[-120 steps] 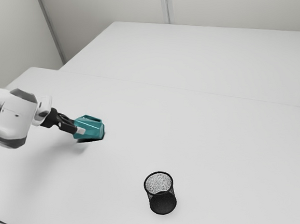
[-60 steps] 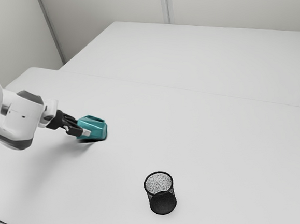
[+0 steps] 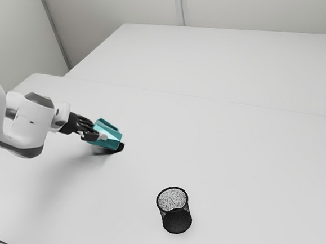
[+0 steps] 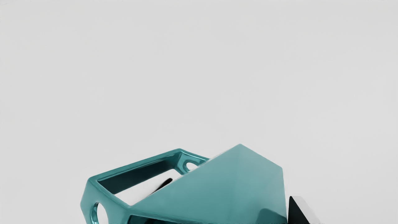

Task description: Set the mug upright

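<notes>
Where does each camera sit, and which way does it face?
Exterior view: high at the arm's side, facing down across the white table; shows my white arm and black gripper.
Wrist view: on my hand, facing the teal faceted mug; whether the dark wedge beside it is mine, I can't tell.
Shared: mug and table.

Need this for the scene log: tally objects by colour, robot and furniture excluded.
Teal: 1 (mug)
Black: 1 (mesh cup)
Total: 2
</notes>
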`<state>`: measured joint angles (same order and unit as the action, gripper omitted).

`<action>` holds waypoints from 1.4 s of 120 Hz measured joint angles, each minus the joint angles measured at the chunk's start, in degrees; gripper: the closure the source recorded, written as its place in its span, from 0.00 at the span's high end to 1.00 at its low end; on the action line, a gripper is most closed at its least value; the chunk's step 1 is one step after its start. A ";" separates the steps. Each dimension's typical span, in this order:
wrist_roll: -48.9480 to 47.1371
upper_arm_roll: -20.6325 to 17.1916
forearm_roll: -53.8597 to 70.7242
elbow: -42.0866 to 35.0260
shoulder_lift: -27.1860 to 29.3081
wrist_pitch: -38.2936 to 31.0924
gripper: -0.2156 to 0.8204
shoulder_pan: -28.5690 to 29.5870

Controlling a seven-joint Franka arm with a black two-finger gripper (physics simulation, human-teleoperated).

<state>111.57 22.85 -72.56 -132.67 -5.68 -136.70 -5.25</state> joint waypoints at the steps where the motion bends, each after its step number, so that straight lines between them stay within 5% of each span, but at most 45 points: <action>1: 0.02 0.00 -0.02 0.00 0.03 0.00 0.30 0.00; 29: 0.17 0.00 -0.18 -0.04 0.22 -0.06 0.11 0.02; 91: -1.19 -1.51 1.72 -0.04 2.78 -2.43 0.04 0.39; 137: -25.56 -3.40 47.41 -1.06 12.86 -0.55 0.03 2.35; 168: -43.44 -5.10 61.80 -4.09 15.49 0.66 0.03 5.57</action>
<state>68.13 17.75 -10.76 -136.76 9.81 -136.03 0.32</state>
